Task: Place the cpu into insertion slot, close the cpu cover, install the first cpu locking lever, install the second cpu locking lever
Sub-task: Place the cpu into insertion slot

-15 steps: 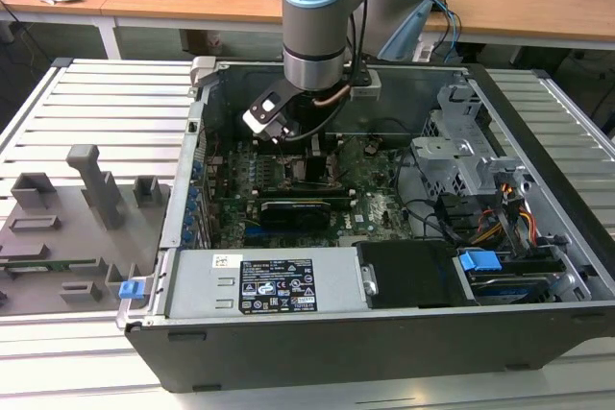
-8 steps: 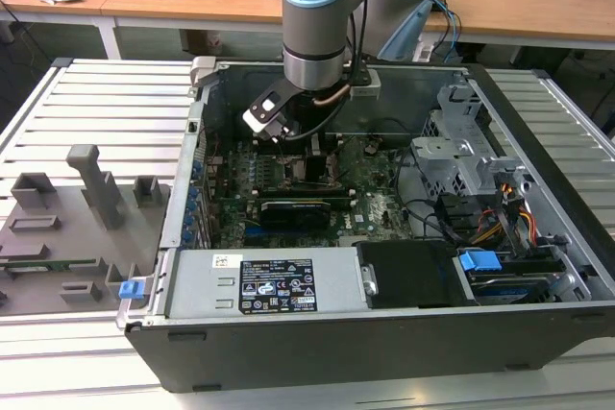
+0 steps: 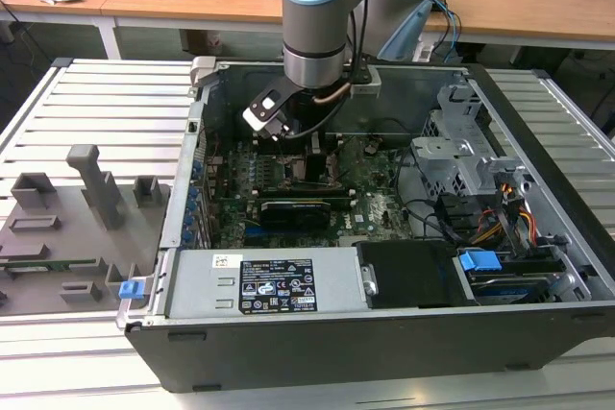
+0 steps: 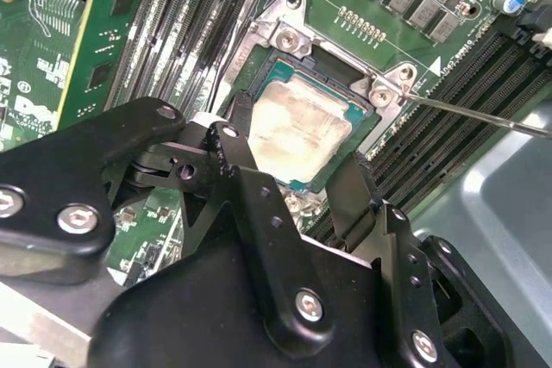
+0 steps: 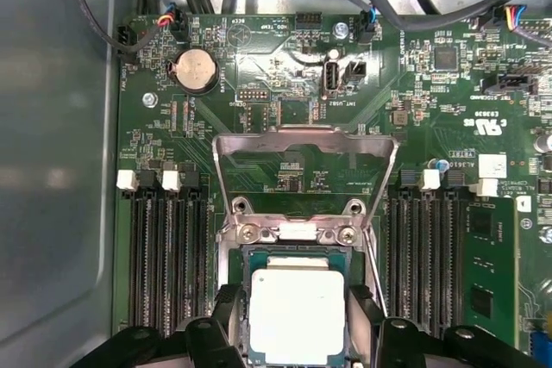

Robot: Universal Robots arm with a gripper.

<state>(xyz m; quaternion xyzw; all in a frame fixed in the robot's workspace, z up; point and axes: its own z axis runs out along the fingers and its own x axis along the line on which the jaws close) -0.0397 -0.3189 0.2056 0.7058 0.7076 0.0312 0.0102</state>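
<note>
While the cpu (image 5: 297, 316) lies flat in the insertion slot (image 5: 245, 265), the gripper (image 5: 296, 306) hangs directly over it, fingers spread either side, gripping nothing, with the cpu cover (image 5: 306, 137) raised just beyond.

In the exterior view, a black-and-white label (image 3: 277, 285) crowded with fine print and symbols lies on the grey power supply (image 3: 192, 287), with a small white sticker (image 3: 226, 260) just beside it. In the first wrist view, white lettering dots the green motherboard (image 5: 285, 140) near the insertion slot (image 5: 297, 252). None of it can be read for certain.
</note>
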